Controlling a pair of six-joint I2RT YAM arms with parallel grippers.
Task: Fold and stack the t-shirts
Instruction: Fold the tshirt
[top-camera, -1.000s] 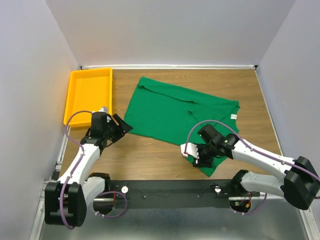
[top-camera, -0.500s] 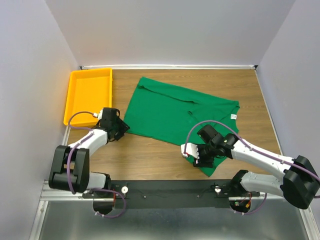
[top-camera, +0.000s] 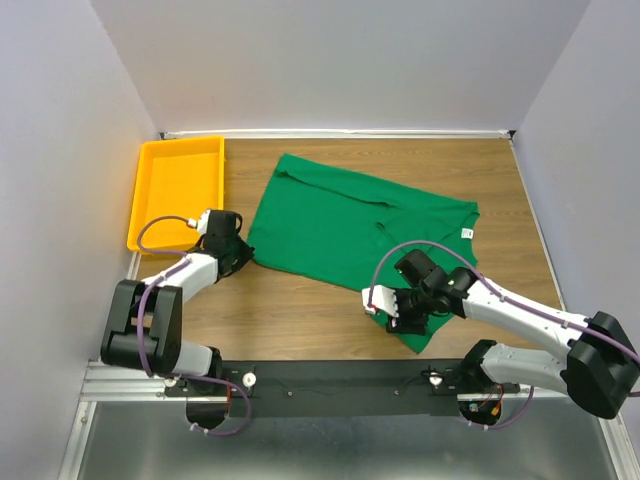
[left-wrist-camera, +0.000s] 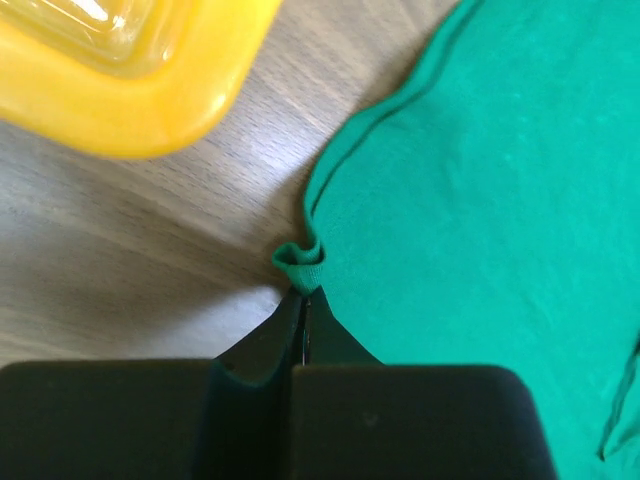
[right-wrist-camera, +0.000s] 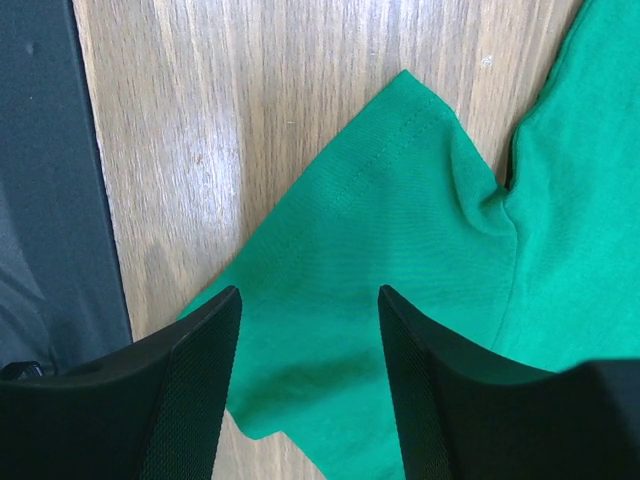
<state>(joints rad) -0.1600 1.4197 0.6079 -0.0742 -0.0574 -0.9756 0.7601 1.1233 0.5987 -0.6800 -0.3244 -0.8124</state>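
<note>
Pinched a bunched hem corner of the green t-shirt (left-wrist-camera: 480, 200) in left claw (left-wrist-camera: 302, 305); held right claw (right-wrist-camera: 305, 305) spread open over the sleeve (right-wrist-camera: 390, 200). Judged cloth limp and light, likely to sag, so best gripped at hems and corners.

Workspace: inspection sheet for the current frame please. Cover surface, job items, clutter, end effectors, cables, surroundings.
Surface: brown wood-grain table, no spills seen.
Job's things: one plain green cloth t-shirt spread out on the table, small white neck tag at its right side.
Clutter: yellow plastic tray at far left, apart from the shirt.
End effectors: left end effector shut on the shirt's hem corner, which bunches at its tips; right end effector open over a sleeve, contact cannot be told.
Cables: purple cables loop along both arms; the right one arcs above the shirt.
Surroundings: plain pale walls on three sides; black base rail at the near edge.
</note>
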